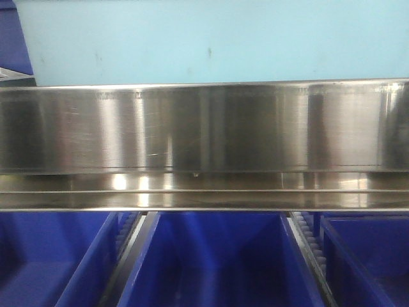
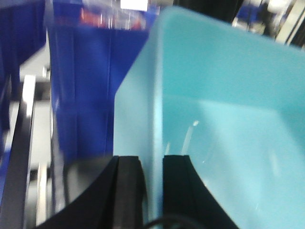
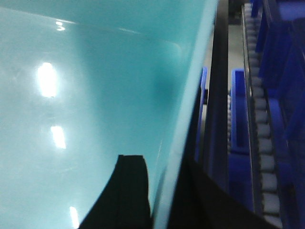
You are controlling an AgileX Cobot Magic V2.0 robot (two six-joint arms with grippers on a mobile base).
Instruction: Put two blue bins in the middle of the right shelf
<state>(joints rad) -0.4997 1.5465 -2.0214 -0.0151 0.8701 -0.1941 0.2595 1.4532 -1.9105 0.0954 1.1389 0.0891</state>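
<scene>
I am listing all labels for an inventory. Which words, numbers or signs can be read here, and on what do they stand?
No text can be read in any view.
The white patch above the dark blue bins, left wrist view: too blurred to read.
The light blue bin and the steel shelf rail: no lettering shows.

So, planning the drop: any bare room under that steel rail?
Hardly. Dark blue bins fill the row below the steel rail, side by side; only narrow roller strips part them. Bare: their insides, and the light-blue bin's.
</scene>
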